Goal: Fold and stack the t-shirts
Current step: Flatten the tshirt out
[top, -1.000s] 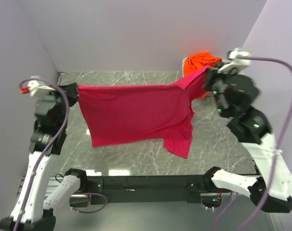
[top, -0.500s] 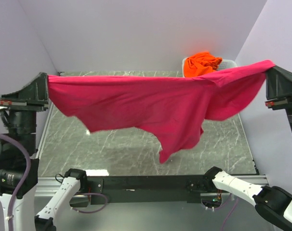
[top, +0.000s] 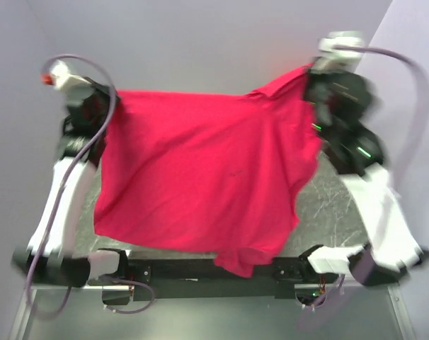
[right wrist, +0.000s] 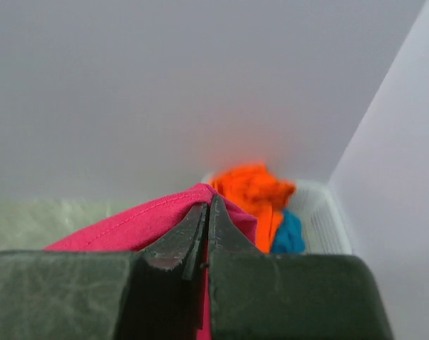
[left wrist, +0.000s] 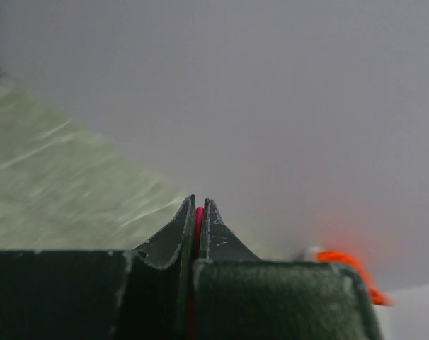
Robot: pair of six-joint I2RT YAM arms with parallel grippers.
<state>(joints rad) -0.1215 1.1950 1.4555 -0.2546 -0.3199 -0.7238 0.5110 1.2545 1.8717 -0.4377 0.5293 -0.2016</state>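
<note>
**Hoisted and Spread**

Nearest: hem of magenta t-shirt (top: 200,177), hanging low and flat, no longer a sagging band. Pinched at top corners in left gripper (left wrist: 198,207) and right gripper (right wrist: 207,205), both clamped on cloth. Farther, hidden from above, seen from right wrist: orange t-shirt (right wrist: 253,188), teal t-shirt (right wrist: 291,235), heaped in basket (right wrist: 326,212).

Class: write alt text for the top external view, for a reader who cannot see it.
A magenta-pink cloth t-shirt hangs spread wide above the marble table, pinched at its upper corners by the left gripper and the right gripper.

no readable text, labels or numbers — none anywhere
</note>
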